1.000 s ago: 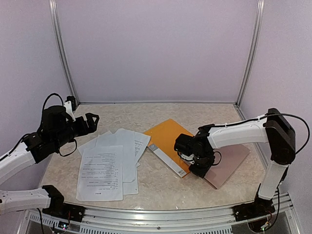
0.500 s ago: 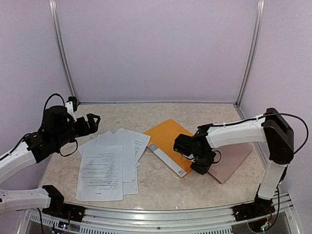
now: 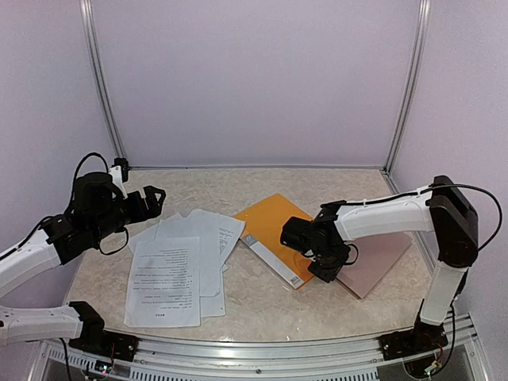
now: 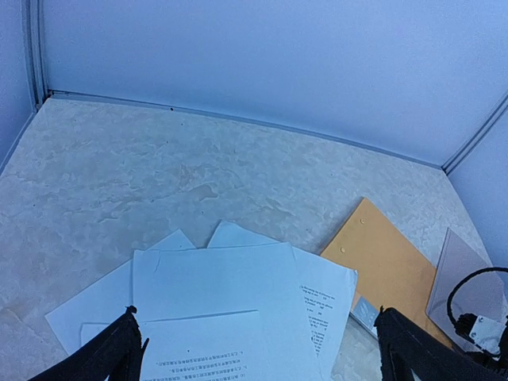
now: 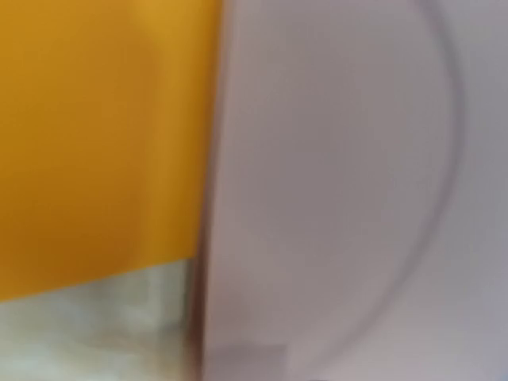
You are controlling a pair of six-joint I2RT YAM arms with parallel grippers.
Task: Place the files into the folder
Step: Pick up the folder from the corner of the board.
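Note:
The files (image 3: 186,262) lie fanned on the table left of centre, printed side up; in the left wrist view the files (image 4: 238,294) lie below my wide-apart fingertips. The orange-yellow folder (image 3: 270,222) lies flat beside them, white spine strip toward the front; the folder (image 4: 389,262) also shows in the left wrist view. My left gripper (image 3: 153,198) hovers open above the papers' far left, empty, and shows as the left gripper (image 4: 262,353). My right gripper (image 3: 321,266) is pressed low where the folder's right edge meets the pinkish board (image 3: 377,266); its jaws are hidden. Blurred folder (image 5: 95,135) fills the right wrist view's left.
The pinkish-brown board lies at the right, touching the folder, and fills the right of the right wrist view as the board (image 5: 333,182). Purple walls with metal posts (image 3: 99,79) enclose the table. A metal rail (image 3: 254,349) runs along the front edge.
My right gripper has slid a little back along the folder's right edge, and the board's near corner has shifted slightly. The left arm has barely moved.

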